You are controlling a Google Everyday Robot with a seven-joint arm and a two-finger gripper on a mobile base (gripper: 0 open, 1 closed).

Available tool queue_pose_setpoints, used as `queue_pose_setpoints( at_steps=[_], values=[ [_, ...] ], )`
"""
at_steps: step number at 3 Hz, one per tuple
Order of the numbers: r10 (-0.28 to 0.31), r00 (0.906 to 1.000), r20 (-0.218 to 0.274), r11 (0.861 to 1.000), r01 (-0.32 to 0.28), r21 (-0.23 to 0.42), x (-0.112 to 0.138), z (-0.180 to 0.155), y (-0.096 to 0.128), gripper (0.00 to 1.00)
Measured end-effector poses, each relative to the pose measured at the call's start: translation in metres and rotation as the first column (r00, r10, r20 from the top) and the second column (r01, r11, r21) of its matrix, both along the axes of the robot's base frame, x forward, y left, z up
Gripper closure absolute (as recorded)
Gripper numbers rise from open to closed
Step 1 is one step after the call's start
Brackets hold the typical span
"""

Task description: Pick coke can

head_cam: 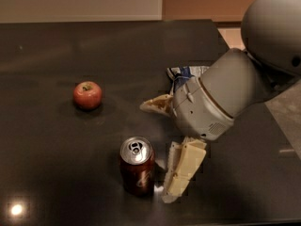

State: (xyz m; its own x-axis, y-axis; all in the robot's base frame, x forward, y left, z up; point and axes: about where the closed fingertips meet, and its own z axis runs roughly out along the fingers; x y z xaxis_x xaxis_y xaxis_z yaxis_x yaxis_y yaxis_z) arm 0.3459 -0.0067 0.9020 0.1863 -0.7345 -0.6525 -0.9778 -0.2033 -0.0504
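Note:
The coke can (137, 168) stands upright on the dark table (56, 140), near its front edge. It is dark red with a silver top and pull tab. My gripper (156, 152) is open, just right of the can and slightly behind it. One cream finger (182, 173) reaches down beside the can's right side, close to it; I cannot tell if it touches. The other finger (156, 104) points left, above and behind the can. The can is not between the fingers.
A red apple (87, 94) sits on the table to the left and farther back. A blue and white snack bag (184, 73) lies behind my wrist, partly hidden by it. The table's right edge (277, 140) runs close under my arm.

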Motion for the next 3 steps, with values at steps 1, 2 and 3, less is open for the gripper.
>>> queue_pose_setpoints(
  at_steps=[1,2,3],
  values=[
    [0.028,0.9996,-0.01,0.999,-0.027,0.035,-0.0064,-0.0077,0.0106,0.0],
    [0.047,0.9987,-0.017,0.997,-0.046,0.055,-0.0108,-0.0131,0.0173,0.18],
    [0.055,0.9983,-0.018,0.997,-0.053,0.064,-0.0121,-0.0135,0.0202,0.39]
  ],
)
